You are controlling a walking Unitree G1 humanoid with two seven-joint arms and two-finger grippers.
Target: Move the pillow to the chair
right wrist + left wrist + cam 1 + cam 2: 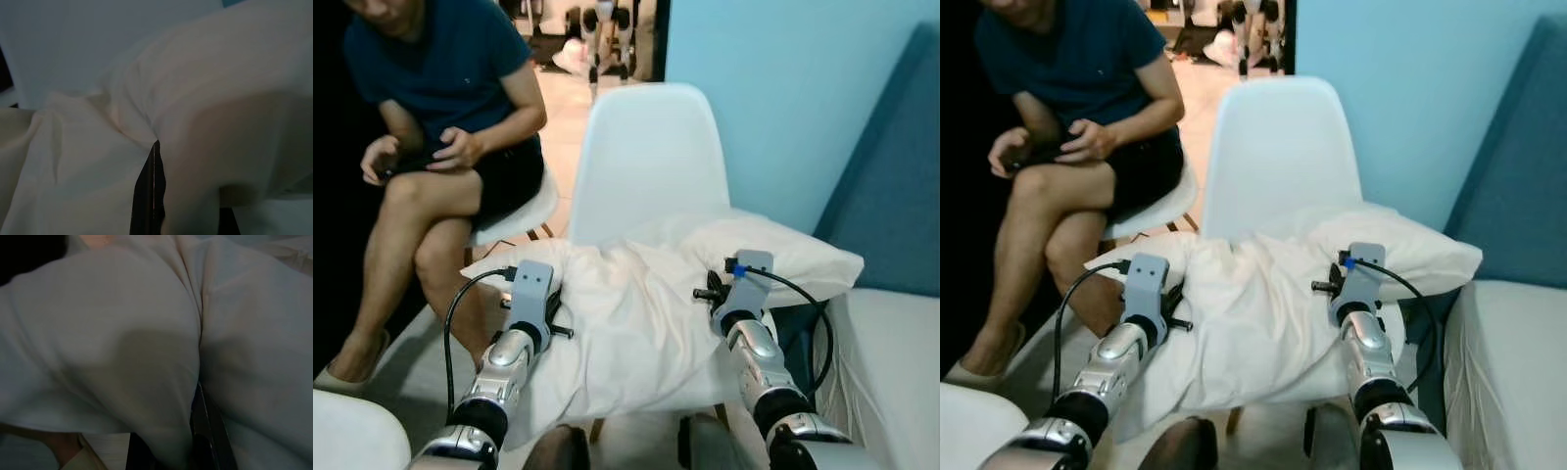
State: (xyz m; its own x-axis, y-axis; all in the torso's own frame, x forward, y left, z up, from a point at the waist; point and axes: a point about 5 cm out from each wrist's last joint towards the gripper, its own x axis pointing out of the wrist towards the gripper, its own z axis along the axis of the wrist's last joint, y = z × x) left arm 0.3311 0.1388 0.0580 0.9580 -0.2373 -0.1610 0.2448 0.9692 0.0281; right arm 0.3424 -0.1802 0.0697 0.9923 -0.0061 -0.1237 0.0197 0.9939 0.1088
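Note:
A white pillow [646, 304] lies crumpled in front of the white chair [651, 157], over its seat; I cannot tell whether it rests there. My left gripper [536, 299] is at the pillow's left end and my right gripper [732, 294] at its right end. Both have their fingers buried in the fabric. In the left wrist view a black finger [205, 431] is pinched into a fold of the pillow [122, 333]. In the right wrist view the black fingers [149, 196] stand apart with a thick bunch of cloth [220, 122] between them.
A person [440, 117] sits on a second white chair [524, 211] close on the left, legs crossed, hands busy. A blue wall [764, 88] stands behind the chair. A blue sofa back [891, 196] and a white cushion [891, 362] are on the right.

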